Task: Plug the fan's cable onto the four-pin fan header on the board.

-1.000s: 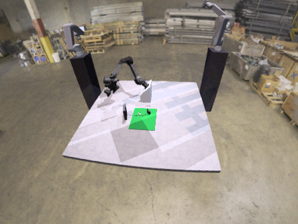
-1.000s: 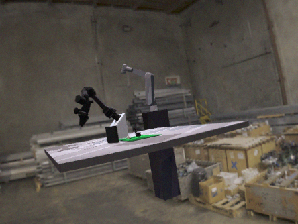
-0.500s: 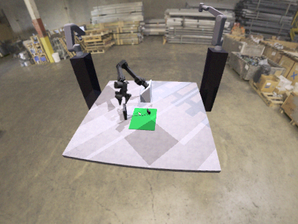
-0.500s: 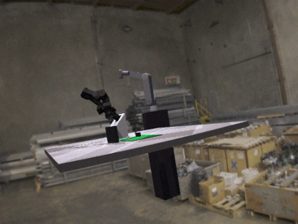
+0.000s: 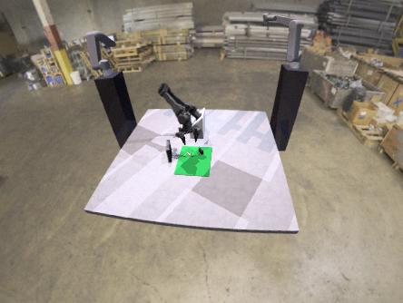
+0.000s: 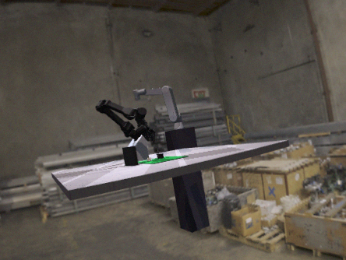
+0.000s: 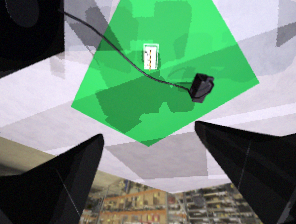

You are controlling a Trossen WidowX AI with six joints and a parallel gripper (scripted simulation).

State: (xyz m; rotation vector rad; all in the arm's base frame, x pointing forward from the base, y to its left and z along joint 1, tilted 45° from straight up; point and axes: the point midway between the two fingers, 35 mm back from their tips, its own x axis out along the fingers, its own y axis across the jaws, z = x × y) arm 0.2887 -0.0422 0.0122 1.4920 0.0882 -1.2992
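The green board (image 5: 195,169) (image 6: 171,159) (image 7: 225,55) lies flat on the table. The white four-pin header (image 5: 189,153) (image 7: 148,56) stands on it, its pins showing and nothing on it. The black plug (image 5: 201,151) (image 6: 160,156) (image 7: 201,88) rests on the board, right of the header and nearer the fingers in the wrist view. The thin black cable (image 7: 150,77) runs from the plug to the fan (image 5: 169,151) (image 6: 130,156) (image 7: 30,30). My gripper (image 5: 190,141) (image 7: 150,131) is open and empty, above the board's back edge in the top view, apart from the plug.
A pale upright panel (image 5: 200,123) (image 6: 142,149) stands by the arm's base, behind the board. The fan stands upright beside the board, left in the top view. Two dark pedestals (image 5: 117,109) (image 5: 289,106) with grey arms stand beyond the table's sides.
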